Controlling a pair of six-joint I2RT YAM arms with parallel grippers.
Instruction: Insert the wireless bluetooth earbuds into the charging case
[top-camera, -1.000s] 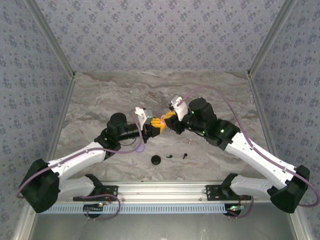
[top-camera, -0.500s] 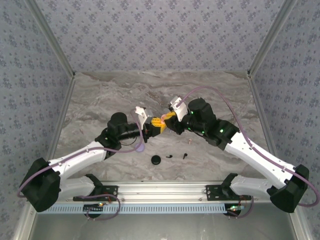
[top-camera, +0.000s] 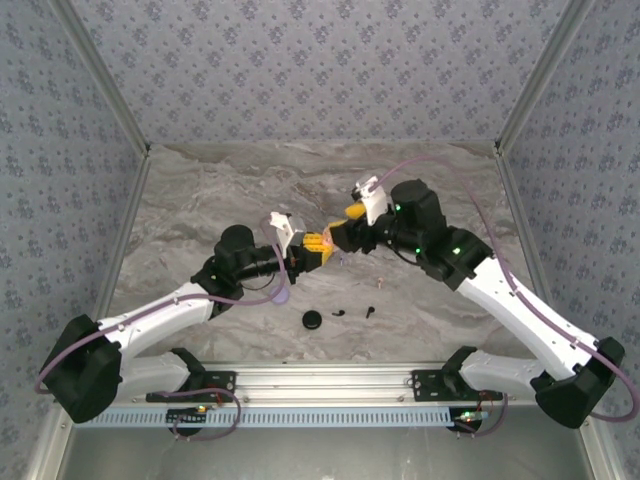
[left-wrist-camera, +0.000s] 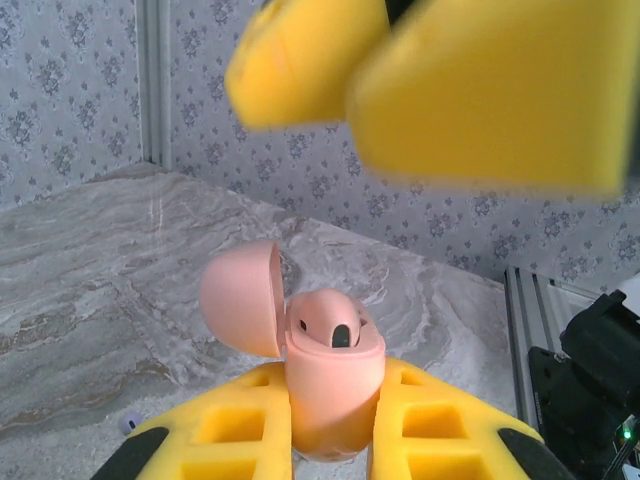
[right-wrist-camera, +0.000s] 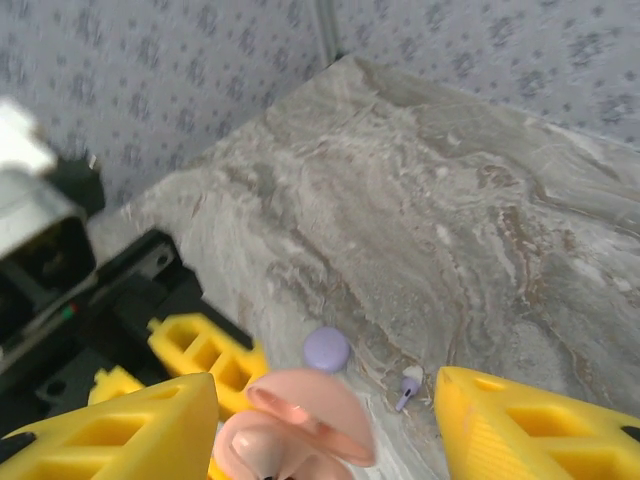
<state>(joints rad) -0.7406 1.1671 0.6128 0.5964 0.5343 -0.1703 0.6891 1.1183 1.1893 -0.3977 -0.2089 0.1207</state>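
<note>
My left gripper (left-wrist-camera: 333, 425) is shut on a pink charging case (left-wrist-camera: 333, 375), held upright above the table with its lid (left-wrist-camera: 240, 298) swung open to the left. A rounded pink part with a dark oval slot sits in the case's mouth; I cannot tell whether it is an earbud. My right gripper (right-wrist-camera: 325, 430) hangs open just above the case (right-wrist-camera: 300, 430) with nothing between its fingers (left-wrist-camera: 450, 80). In the top view both grippers meet at mid-table, left (top-camera: 312, 247), right (top-camera: 343, 236). A lilac earbud (right-wrist-camera: 408, 387) lies on the table below.
A round lilac case (top-camera: 281, 296) lies under the left forearm and also shows on the marble (right-wrist-camera: 327, 349). A black case (top-camera: 313, 320) and two black earbuds (top-camera: 341, 312) (top-camera: 369, 311) lie near the front rail. Walls close the table's sides.
The right gripper has gone from shut to open and its arm has lifted a little, still close to the pink case. The left arm has held still with the case.
</note>
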